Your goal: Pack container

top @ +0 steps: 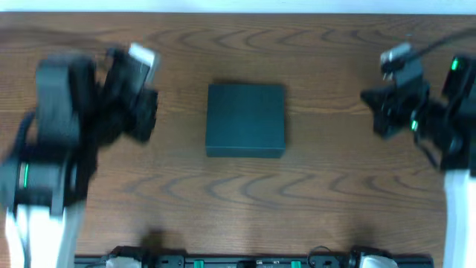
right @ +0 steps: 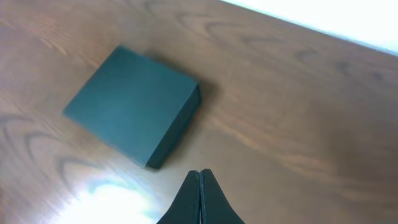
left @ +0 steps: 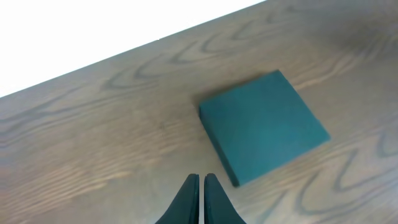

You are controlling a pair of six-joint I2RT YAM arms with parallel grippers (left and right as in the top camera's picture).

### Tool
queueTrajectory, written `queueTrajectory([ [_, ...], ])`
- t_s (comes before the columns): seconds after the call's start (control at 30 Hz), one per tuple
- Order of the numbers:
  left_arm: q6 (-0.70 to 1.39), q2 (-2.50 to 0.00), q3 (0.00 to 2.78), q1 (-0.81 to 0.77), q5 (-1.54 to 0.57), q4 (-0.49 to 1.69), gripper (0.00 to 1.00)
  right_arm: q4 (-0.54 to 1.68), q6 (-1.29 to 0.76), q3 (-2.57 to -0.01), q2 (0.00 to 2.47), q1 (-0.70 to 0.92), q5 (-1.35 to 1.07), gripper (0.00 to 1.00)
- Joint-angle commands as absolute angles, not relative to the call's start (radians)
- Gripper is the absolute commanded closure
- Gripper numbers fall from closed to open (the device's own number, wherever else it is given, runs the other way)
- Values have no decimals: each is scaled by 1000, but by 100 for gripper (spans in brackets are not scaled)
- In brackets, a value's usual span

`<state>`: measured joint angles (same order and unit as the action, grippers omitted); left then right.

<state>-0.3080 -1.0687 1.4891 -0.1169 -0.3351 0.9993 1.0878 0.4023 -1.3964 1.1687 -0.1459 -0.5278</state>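
We judge the packing to be at its very end, or at least nothing visible shows it as under way. The container [top: 245, 119] lies flat in the middle of the wooden table [top: 335, 201], about midway between the two arms and slightly toward the far edge. Its lid is down, so it reads as one shut, dark teal slab. In the left wrist view, the container [left: 264, 124] shows only its top and a thin side wall. The right wrist view gives us the same closed box [right: 127, 112] from the other side. We cannot tell whether anything is inside.

The left gripper [left: 200, 186] has its fingers pressed together with only a hairline between them and carries nothing. It hangs above bare wood to the left of the container, apart from it. The right gripper [right: 200, 180] is likewise closed tight on nothing and sits off to the right of the box, also clear of it. Neither arm touches the container.

We see no goods to pack in any of the three views, only the box and the table. As we read it, no step is left. The lid is already closed, and only the arms have to draw back.
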Motion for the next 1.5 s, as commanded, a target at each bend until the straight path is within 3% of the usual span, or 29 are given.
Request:
queueTrajectory([
  [0.0,-259,-849,1306,-159,-247,942,94,1105,377,-1250,989,-134,-550,98],
  [0.13,-210,-607,1140,-267,-183,963,94,1238,343,-1106,821,-131,-551,98],
  [0.27,-151,-533,1113,-327,-181,1021,94,1301,294,-1091,721,-131,-560,98],
  [0.3,-132,-530,1113,-333,-184,1024,94,1304,270,-1091,703,-131,-552,94],
  [0.33,-114,-531,1113,-336,-184,1024,88,1306,243,-1091,687,-131,-543,76],
  [0.37,-87,-532,1113,-335,-184,1024,51,1310,215,-1091,677,-131,-537,46],
  [0.4,-42,-532,1113,-335,-183,1024,5,1314,179,-1091,668,-131,-534,1],
  [0.5,6,-533,1113,-334,-184,1034,5,1329,94,-1091,665,-131,-529,1],
  [1.1,5,-533,1113,-334,-170,1265,5,1336,94,-1091,665,-131,-527,1],
  [1.3,0,-484,1099,-308,-55,1190,5,1336,94,-1091,665,-131,-527,1],
  [1.47,1,-400,949,-190,55,974,5,1336,94,-1091,665,-131,-527,1],
])
